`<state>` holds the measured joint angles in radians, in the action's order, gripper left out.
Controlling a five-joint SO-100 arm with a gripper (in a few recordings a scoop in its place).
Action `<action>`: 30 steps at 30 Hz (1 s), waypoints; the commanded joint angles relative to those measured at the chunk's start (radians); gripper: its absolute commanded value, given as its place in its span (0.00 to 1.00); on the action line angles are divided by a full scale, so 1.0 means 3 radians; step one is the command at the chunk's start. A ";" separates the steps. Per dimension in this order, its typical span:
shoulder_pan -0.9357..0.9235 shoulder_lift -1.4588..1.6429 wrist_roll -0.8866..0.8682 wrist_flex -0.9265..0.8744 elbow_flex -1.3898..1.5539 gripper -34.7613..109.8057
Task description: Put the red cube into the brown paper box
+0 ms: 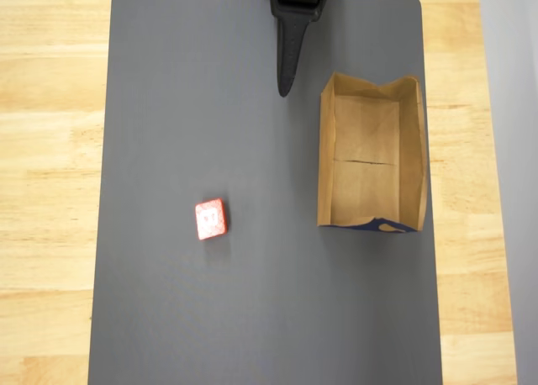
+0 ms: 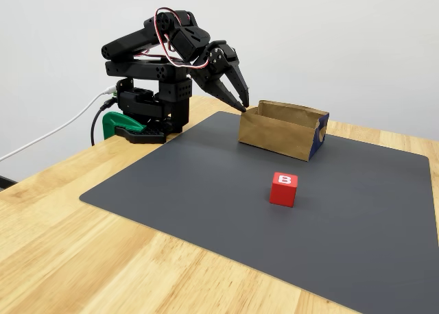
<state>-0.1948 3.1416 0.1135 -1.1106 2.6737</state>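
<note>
Nearest the fixed camera sits the cube [image 2: 284, 188] on the grey mat [image 2: 206, 190], bright red with a white "B" on top, upright and free on all sides, so a grasp from above looks easy; the box [image 1: 372, 154] lies well apart from it, tan, shallow, open-topped, creased across its floor, blue print at one end, ready to receive; the gripper [image 2: 233, 94] hangs folded back beside the box's far end, empty; how far its fingers are open or closed I cannot tell
</note>
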 commanded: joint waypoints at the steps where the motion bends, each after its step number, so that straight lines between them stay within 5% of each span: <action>1: -0.0036 0.0005 0.0031 0.0015 -0.0005 0.24; 30: -0.1018 -0.2122 0.1135 -0.0107 -0.1335 0.37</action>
<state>-0.4617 2.5679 0.4264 -1.1643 2.3178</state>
